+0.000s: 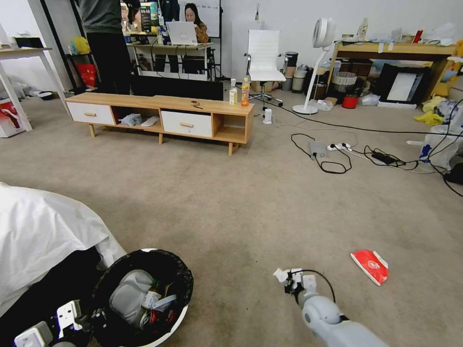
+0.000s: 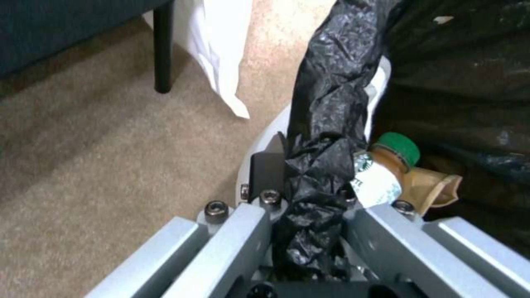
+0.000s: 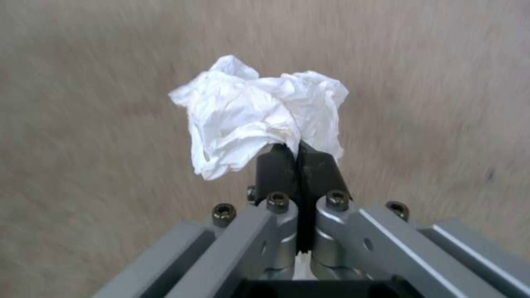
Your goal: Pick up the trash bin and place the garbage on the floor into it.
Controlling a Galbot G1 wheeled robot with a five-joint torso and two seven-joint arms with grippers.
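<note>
One trash bin [image 1: 179, 282], one red packet [image 1: 370, 265], one crumpled tissue [image 3: 259, 114], two upright bottles [image 1: 239, 91], perhaps more litter inside.

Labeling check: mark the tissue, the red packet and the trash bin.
tissue [image 3: 259, 111]: right wrist view, middle of the crumpled wad.
red packet [image 1: 370, 265]: head view, centre of its flat face.
trash bin [image 1: 181, 274]: head view, bag-covered rim.

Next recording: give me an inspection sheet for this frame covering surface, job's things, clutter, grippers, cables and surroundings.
Surface: beige carpet floor.
Job's things: round white bin with black bag holds a green-capped bottle; flat red packet lies on the carpet.
Clutter: two upright drink bottles on the low wooden cabinet.
Grippers: left gripper shut on the bin's rim; right gripper shut on a crumpled white tissue.
Cables: black cords and a power strip on the carpet.
Surroundings: white fan, desks.
</note>
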